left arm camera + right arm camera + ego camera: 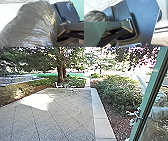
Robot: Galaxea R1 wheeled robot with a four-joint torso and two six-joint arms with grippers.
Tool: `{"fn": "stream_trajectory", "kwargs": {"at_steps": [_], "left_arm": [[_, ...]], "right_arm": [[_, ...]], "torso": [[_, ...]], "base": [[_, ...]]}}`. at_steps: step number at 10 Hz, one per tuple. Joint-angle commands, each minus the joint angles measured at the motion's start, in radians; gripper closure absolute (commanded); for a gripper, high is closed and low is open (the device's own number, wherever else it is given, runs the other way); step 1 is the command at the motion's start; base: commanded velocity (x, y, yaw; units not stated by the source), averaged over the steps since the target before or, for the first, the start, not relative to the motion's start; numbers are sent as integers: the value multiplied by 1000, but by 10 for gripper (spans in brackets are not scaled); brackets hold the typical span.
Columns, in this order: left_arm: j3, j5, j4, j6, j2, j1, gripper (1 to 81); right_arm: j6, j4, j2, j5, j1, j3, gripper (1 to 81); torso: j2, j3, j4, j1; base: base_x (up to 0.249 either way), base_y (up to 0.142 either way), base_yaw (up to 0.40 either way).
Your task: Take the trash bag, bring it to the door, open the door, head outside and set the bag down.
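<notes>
And here is the trash bag [36,25], bulging, dark and glossy, right up against the left wrist camera and close beside the robot's dark base plate [142,18]. Whether it is gripped or merely pressed there cannot be told, and neither the left gripper nor the right gripper can be called clenched or released. Outward now: the green frame [150,92] leans in at the right of the head view, glass beyond it, and the paving [62,119] is opened up ahead. The step in hand is judged to be the carry out, with only the setting down left.

Slow and straight is what is wanted: the bag should be held clear of the wheels and the frame, lest the thin plastic be snagged. The pale border [102,124] along the paving's right edge is best given room, as are the white chairs [58,85] near its far edge. When the bag is lowered, its base should be landed before any grip is eased.
</notes>
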Motion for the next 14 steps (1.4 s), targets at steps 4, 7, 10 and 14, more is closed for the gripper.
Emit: {"fn": "stream_trajectory", "kwargs": {"at_steps": [4,7,10,14], "left_arm": [[0,63,-3,-1,6,-49,811],[0,63,-3,-1,6,-51,811],[0,63,-3,-1,6,-49,811],[0,63,-3,-1,6,-49,811]], "right_arm": [[-5,-13,18,-59,41,13,10],[-6,-15,16,-59,38,13,10],[-6,-15,15,-59,36,13,10],[-6,-13,15,-57,36,13,10]], "torso": [[0,0,0,0],[0,0,0,0],[1,0,0,1],[2,-1,0,1]], "base": [[103,0,0],[103,0,0],[105,0,0],[109,0,0]]}}
